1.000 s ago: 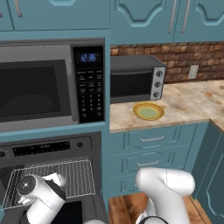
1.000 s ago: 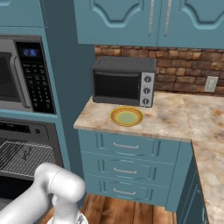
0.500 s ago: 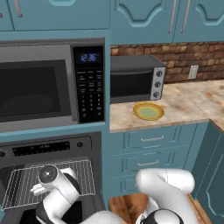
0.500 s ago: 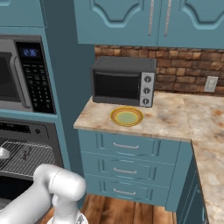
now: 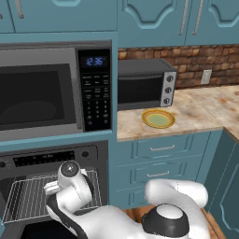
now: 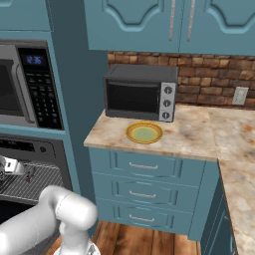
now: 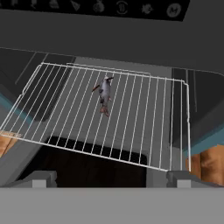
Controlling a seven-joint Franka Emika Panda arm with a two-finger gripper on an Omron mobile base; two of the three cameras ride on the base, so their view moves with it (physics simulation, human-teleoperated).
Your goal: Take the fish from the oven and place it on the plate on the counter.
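A small grey fish (image 7: 105, 93) with reddish fins lies on the wire rack (image 7: 144, 131) of the oven (image 5: 46, 158), near the rack's far middle. The oven door hangs open below the rack. My gripper (image 7: 111, 177) is open and empty, its tips spread wide, hovering in front of and above the rack's near edge, well short of the fish. My white wrist (image 5: 70, 179) hangs before the oven opening. The yellow plate (image 5: 158, 118) (image 6: 144, 133) sits bare on the counter (image 5: 205, 109) (image 6: 199, 137), in front of the toaster oven.
A microwave (image 5: 42, 93) (image 6: 20, 89) is built in right above the oven. A black-and-silver toaster oven (image 5: 144, 84) (image 6: 139, 94) stands at the back of the counter against the brick wall. Teal drawers (image 6: 144, 167) run below the counter.
My hand has risen and moved right, from low by the open door to the front of the rack. The gripper has stayed open. Fish and plate have not moved.
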